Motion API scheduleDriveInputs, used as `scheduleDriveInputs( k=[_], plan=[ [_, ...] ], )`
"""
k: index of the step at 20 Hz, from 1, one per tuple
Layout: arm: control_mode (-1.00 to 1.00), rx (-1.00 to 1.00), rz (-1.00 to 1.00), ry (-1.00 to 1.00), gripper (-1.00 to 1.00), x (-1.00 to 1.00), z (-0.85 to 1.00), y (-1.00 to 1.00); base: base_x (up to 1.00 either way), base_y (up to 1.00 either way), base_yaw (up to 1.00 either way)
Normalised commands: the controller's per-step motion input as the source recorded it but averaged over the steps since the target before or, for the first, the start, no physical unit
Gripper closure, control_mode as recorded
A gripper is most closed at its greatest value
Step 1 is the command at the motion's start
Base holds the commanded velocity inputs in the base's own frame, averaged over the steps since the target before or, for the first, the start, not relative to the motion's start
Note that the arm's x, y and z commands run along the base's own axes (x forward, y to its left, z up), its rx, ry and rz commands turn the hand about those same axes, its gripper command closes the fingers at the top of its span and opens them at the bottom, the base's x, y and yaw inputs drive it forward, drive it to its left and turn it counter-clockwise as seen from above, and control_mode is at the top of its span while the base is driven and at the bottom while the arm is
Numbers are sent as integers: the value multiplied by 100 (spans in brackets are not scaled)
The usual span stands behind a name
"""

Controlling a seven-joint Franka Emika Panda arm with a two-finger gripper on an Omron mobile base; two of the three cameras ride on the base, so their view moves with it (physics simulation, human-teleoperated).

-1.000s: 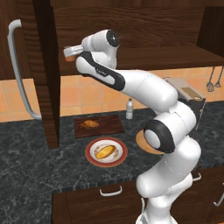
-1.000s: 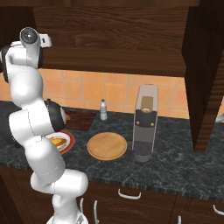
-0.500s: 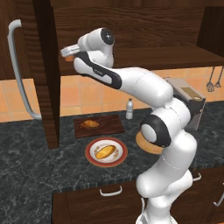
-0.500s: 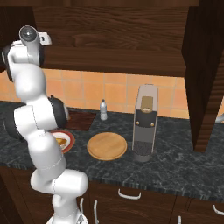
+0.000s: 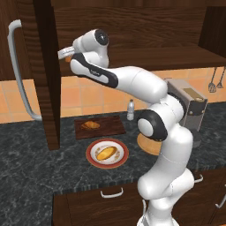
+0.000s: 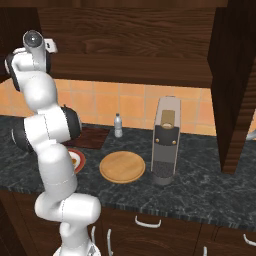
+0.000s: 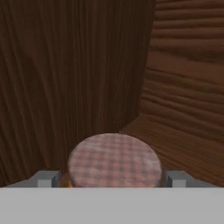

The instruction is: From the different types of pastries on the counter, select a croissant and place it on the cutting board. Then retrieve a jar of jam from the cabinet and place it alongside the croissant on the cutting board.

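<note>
Inside the dark wood cabinet (image 7: 87,65), the gripper (image 7: 113,177) straddles the jar of jam (image 7: 114,162), jaws apart, grip unconfirmed. The croissant (image 5: 90,125) lies on the cutting board (image 5: 110,128). Next, likely, closing firmly and lifting the jar out.

White arm (image 6: 47,135) raised, round plate (image 6: 122,167) beside coffee machine (image 6: 165,141)

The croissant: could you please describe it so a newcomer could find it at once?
Look at the dark stone counter under the open cabinet. A reddish-brown cutting board lies by the tiled wall; the croissant is the brown crescent on it, unlike the yellow oblong pastry on the red-rimmed plate.
</note>
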Motion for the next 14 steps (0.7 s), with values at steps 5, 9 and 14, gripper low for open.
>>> scheduleDriveInputs(
  k=[5, 9, 14],
  plan=[
    [-100, 0, 3, 8, 100, 2, -11, 2, 0, 0, 0],
    [-100, 0, 0, 5, 100, 1, -7, 0, 0, 0, 0],
    [-100, 0, 0, 0, 100, -1, -1, 0, 0, 0, 0]
  ],
)
